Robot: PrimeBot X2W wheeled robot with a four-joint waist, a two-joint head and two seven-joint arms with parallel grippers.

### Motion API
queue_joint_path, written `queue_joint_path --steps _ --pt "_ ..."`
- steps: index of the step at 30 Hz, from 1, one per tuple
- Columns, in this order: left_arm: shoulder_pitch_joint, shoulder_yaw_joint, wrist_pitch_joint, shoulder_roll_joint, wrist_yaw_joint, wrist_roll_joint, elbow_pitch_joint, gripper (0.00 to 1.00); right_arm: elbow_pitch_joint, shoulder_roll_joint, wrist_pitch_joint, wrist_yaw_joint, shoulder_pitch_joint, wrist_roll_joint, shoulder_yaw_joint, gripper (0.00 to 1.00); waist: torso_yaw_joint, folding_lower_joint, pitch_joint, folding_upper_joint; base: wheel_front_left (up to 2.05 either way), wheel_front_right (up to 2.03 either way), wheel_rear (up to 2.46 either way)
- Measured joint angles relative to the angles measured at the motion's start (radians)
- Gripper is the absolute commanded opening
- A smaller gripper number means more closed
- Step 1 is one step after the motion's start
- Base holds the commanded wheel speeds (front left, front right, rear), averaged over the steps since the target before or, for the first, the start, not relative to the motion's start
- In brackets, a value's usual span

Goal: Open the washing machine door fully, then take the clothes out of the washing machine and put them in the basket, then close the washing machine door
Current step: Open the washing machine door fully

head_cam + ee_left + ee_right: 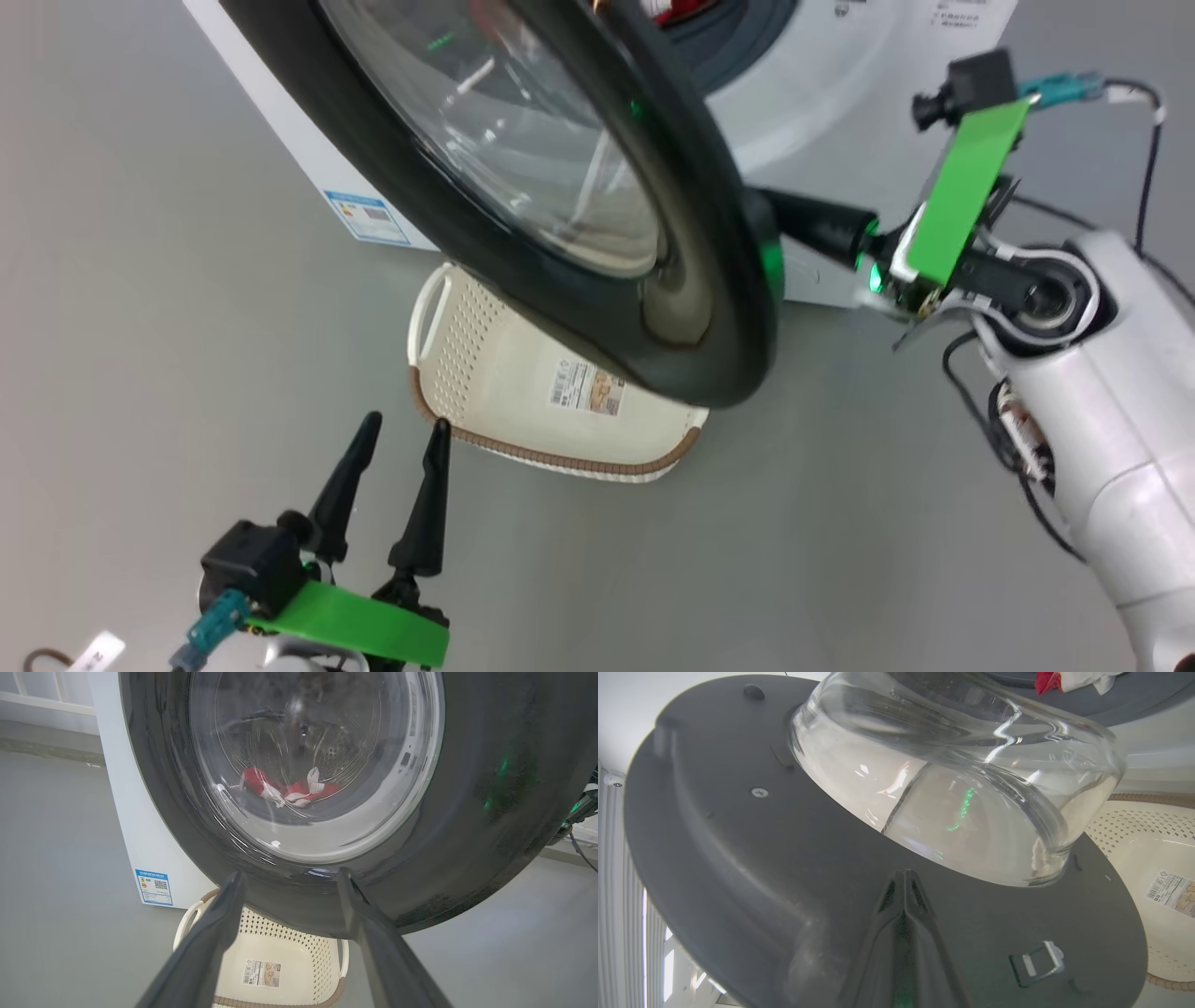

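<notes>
The washing machine door (597, 308) hangs partly swung out from the white washing machine (840, 103), its black rim above the cream basket (504, 392) on the floor. My right gripper (904, 877) is shut, with its tips against the door's dark inner face just below the glass bowl (971, 788). In the head view its fingers (812, 224) reach in behind the rim's edge. My left gripper (406, 425) stands open and holds nothing, near the basket's rim. Red and white clothes (289, 791) lie in the drum, seen through the glass and also past the door (1064, 679).
A blue label (364, 217) sits low on the machine's side. The grey floor (140, 327) lies open to the left. In the left wrist view the basket (280, 961) sits directly under the door, a paper sticker on its bottom. The door latch (1038, 961) shows on the inner face.
</notes>
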Motion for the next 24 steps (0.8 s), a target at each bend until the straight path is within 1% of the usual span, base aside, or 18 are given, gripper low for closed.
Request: queue_joint_path --steps 10,24 --pt "0.053 0.011 0.000 -0.001 0.000 0.027 0.011 1.00 -0.079 0.031 0.033 0.000 0.120 -0.004 0.050 0.00 0.042 0.0000 -0.071 0.0000 0.00 0.00 0.00" --pt "0.080 0.072 0.000 -0.008 0.000 0.061 0.027 1.00 -0.085 0.134 0.062 0.000 0.179 -0.022 0.100 0.00 0.136 0.0000 -0.124 0.0000 0.00 0.00 0.00"
